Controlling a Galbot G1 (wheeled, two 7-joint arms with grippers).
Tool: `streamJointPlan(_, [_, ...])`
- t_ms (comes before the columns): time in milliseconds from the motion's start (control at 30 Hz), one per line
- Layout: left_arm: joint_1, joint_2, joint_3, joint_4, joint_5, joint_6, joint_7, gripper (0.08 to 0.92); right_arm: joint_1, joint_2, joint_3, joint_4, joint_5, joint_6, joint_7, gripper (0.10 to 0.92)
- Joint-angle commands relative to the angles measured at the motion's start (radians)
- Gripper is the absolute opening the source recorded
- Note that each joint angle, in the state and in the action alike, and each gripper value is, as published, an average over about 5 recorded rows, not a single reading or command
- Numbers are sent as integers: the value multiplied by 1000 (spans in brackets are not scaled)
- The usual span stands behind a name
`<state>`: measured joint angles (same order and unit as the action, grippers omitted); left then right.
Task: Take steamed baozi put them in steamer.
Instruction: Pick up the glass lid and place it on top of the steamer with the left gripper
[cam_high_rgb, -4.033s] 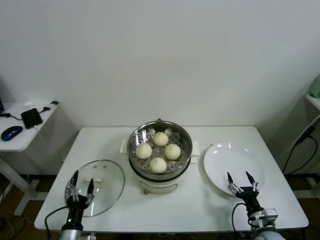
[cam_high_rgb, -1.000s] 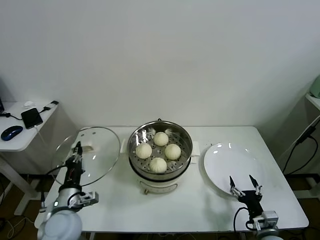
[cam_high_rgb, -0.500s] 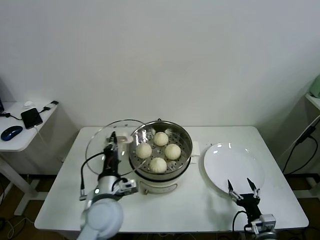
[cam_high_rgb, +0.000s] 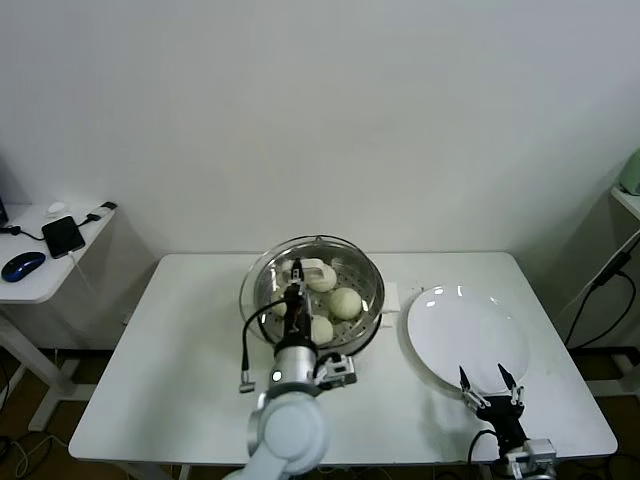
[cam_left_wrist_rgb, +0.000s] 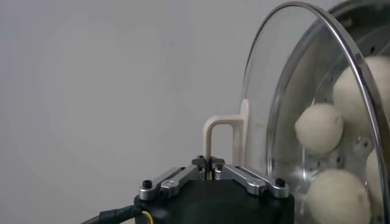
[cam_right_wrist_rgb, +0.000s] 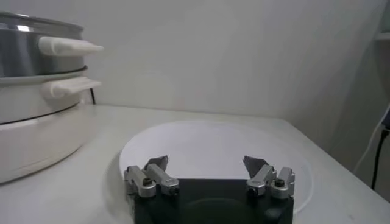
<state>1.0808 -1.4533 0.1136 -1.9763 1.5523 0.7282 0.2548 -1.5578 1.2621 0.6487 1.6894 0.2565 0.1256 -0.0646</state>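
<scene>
Cream-white baozi (cam_high_rgb: 345, 302) sit in the shiny steamer (cam_high_rgb: 368, 318); left claw (cam_high_rgb: 295, 272) pinches the glass lid (cam_high_rgb: 262, 270) handle above it, right claw (cam_high_rgb: 490, 385) spread near the plate (cam_high_rgb: 455, 330).

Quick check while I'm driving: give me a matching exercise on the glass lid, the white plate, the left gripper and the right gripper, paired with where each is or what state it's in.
Things:
1. glass lid
2. white plate
3. left gripper
4. right gripper

States:
A. open, at the plate's near edge
B. bare, on the table beside the steamer
C. held over the steamer and its baozi
D. shut on the lid's handle

Pairs: 1-C, 2-B, 3-D, 4-A
</scene>
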Motion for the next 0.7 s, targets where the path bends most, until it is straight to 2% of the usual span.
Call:
streamJointPlan(33, [-35, -90, 85, 71, 72, 25, 24, 133, -7, -1, 6, -9, 13, 30, 4, 823])
streamJointPlan(267, [-74, -107, 90, 161, 70, 33, 10, 133, -11, 1, 12, -11, 20, 44, 12, 823])
streamJointPlan(700, [-81, -102, 53, 231, 89, 25, -22, 133, -12, 14, 14, -1, 9, 57, 17, 823])
